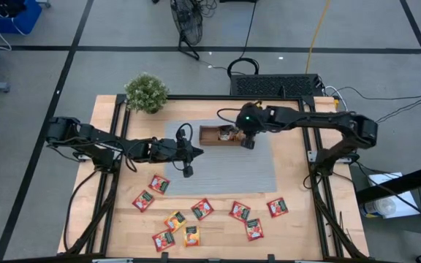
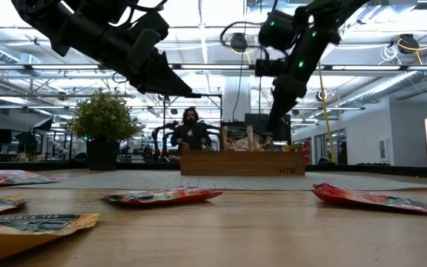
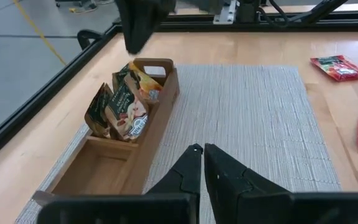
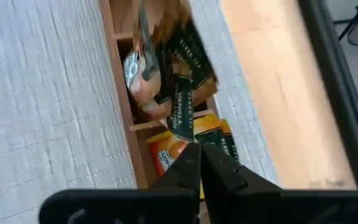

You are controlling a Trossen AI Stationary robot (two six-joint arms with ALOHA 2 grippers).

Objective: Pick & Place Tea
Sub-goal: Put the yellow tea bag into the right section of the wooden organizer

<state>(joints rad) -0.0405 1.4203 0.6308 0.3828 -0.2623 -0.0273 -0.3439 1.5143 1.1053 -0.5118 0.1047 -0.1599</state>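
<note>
The tea is in two groups: about ten tea packets (image 1: 203,218) with red or orange-yellow wrappers lie flat and scattered on bare wood along the table's (image 1: 297,210) front edge, from the front left corner across to right of centre, and several more packets (image 3: 124,107) stand upright in the middle and one end compartment of the wooden tray (image 1: 214,134), while its other end compartment holds none. The tray sits at the back edge of a grey woven mat (image 1: 225,172) in the middle of the table. The right gripper (image 4: 199,148) hangs just above the tray's filled end, its fingers together with nothing visibly clamped between them; a dark-wrapped packet stands just beyond its tips. The left gripper (image 3: 198,150) is above the mat near its left edge, pointing toward the tray, fingers closed and empty. A small potted plant (image 1: 146,93) stands at the table's back left corner. In the room behind, a person (image 2: 190,128) sits facing the table.
</note>
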